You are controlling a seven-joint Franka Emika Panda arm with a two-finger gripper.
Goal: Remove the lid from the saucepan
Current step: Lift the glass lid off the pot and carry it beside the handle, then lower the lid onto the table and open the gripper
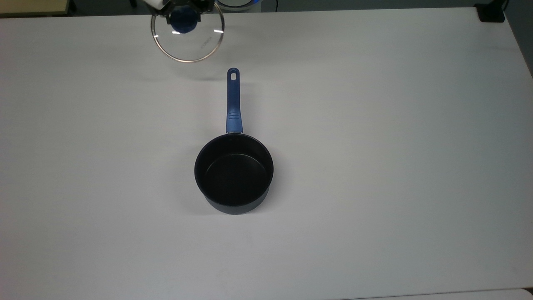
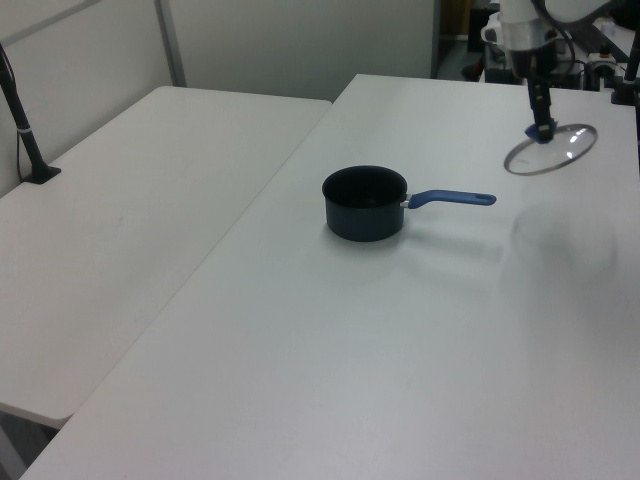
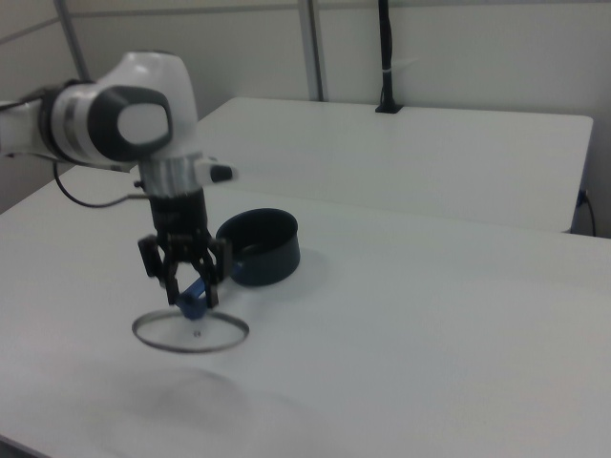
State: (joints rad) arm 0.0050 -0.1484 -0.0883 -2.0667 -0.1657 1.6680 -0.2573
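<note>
A white table (image 1: pixel 374 125) holds a small dark navy saucepan (image 1: pixel 234 174), open and empty, its black inside showing. Its long straight blue handle (image 1: pixel 233 102) points toward the top edge of the top view and has a hole at its far end.

The lid (image 1: pixel 188 35), a round clear glass disc with a thin metal rim, is off the pan and hangs in the air above the table. In the top view it sits beyond the tip of the handle and a little toward the top view's left, well apart from the pan. In the left view the lid (image 2: pixel 550 149) lies toward the left view's right, past the handle's end. In the right view the lid (image 3: pixel 190 330) floats with a faint shadow on the table beneath it, so it does not appear to touch the surface.

The gripper (image 3: pixel 195 291) of the white Panda arm (image 3: pixel 124 119) points down at a slight tilt and is clamped on the lid's blue knob (image 1: pixel 184 21), one finger on each side.

The removal itself looks done. If the lid is to be set down, the coming move turns on the gap straight below it: the bare table lies directly under the disc, clear of the pan and its handle, but the lid is tilted, so a plain descent would land it on one edge first.
</note>
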